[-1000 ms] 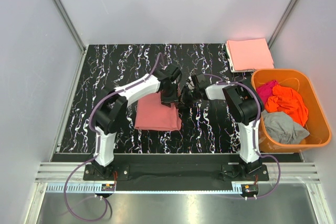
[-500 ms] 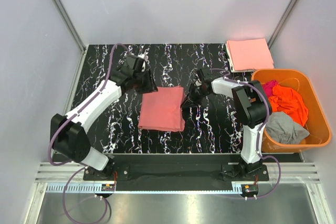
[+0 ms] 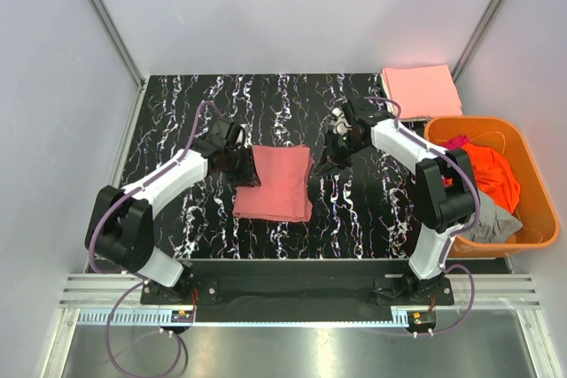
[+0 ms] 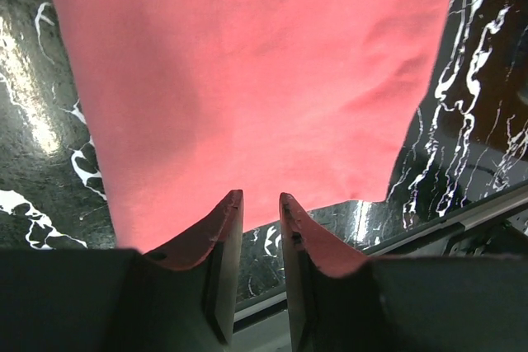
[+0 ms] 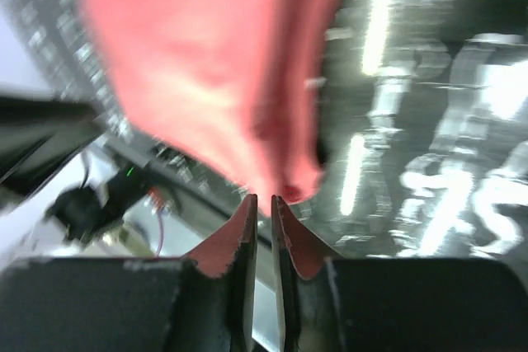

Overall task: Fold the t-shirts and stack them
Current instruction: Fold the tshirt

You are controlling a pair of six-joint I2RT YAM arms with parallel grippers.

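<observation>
A salmon-pink t-shirt [image 3: 275,185] lies folded flat in a rectangle on the middle of the black marbled table [image 3: 177,112]. My left gripper [image 3: 252,171] is at its left edge. In the left wrist view the gripper [image 4: 260,195] is nearly shut with nothing between the jaws, and the shirt [image 4: 247,63] lies just beyond the tips. My right gripper [image 3: 322,163] is at the shirt's right edge. In the blurred right wrist view the gripper [image 5: 262,197] is shut, and the cloth [image 5: 198,63] ends right at its tips. A paler peach-pink shirt [image 3: 421,92] lies folded at the back right.
A rigid orange basket [image 3: 534,238] stands at the right edge and holds crumpled bright orange [image 3: 487,174], magenta [image 3: 450,146] and grey [image 3: 492,219] shirts. Grey walls close in the table at the back and on both sides.
My left arm swung out to the back left, then came back to the shirt's left edge. My right gripper moved up and to the right. The shirt shifted slightly right.
</observation>
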